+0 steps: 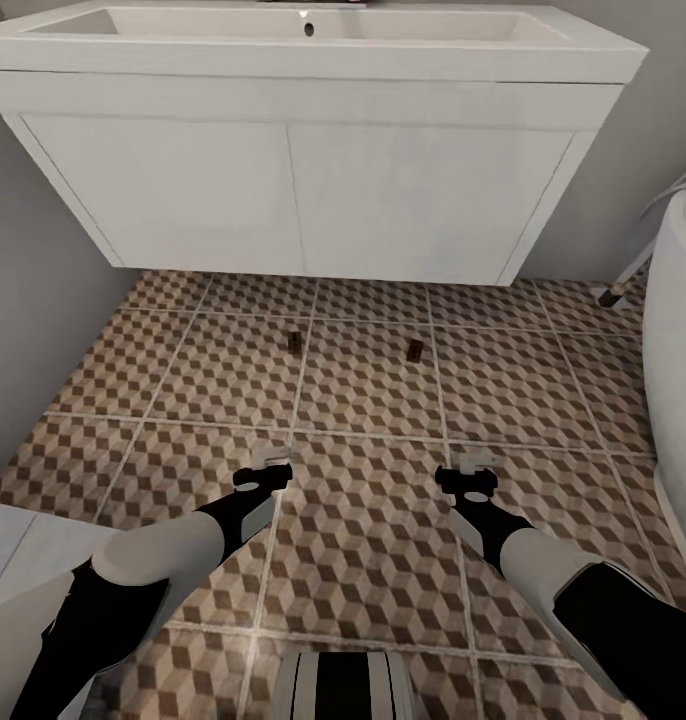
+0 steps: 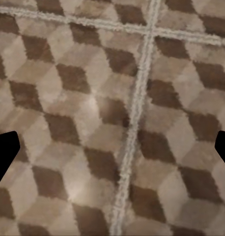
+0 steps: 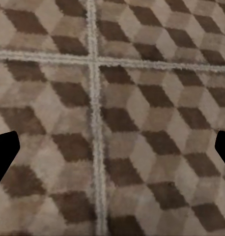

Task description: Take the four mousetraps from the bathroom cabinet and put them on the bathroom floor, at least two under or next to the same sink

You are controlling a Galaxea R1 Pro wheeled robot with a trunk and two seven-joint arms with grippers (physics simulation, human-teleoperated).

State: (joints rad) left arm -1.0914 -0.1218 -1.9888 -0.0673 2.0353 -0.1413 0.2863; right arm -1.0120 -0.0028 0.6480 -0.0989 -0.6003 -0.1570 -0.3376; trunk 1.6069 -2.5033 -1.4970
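Just 2 mousetraps (image 1: 294,342) (image 1: 415,350) on bathroom floor (image 1: 363,540) nr sink (image 1: 313,60).

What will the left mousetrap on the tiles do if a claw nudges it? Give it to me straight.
The left mousetrap is a tiny dark block, far smaller than one tile, so it is probably light and will likely skid on the bathroom floor, whose tiles look flat and smooth. It looks boxy, so it should slide, not roll. So small, it may slip between open fingers.
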